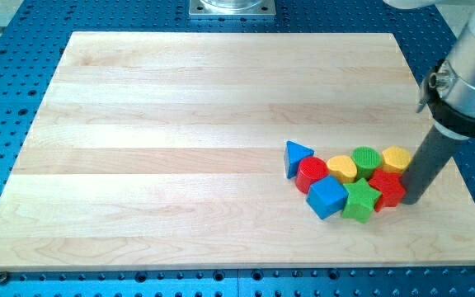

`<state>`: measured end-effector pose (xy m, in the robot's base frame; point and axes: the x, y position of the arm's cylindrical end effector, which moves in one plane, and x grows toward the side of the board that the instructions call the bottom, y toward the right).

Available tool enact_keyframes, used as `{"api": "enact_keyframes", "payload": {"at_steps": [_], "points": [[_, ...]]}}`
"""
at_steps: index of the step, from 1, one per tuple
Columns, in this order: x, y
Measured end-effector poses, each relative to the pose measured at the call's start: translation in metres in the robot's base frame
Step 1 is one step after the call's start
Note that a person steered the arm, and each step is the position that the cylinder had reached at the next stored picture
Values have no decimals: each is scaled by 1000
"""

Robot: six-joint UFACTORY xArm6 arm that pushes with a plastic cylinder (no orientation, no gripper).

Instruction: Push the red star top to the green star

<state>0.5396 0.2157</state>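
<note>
The red star [387, 188] lies at the view's lower right, touching the green star [360, 200] on its left. My tip [411, 200] rests on the board right against the red star's right side. Both stars are part of a tight cluster of blocks. The rod rises from the tip toward the view's upper right.
The cluster also holds a blue triangle [297, 156], a red cylinder [312, 173], a blue cube [327, 198], a yellow heart-like block [342, 168], a green cylinder [367, 159] and a yellow hexagon [397, 158]. The wooden board's right edge [460, 177] is near the tip.
</note>
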Motion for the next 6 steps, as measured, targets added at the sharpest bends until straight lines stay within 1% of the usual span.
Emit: {"api": "enact_keyframes", "payload": {"at_steps": [2,3,4,6], "points": [[0,14],[-7,66],[-45,56],[-77,-5]]}}
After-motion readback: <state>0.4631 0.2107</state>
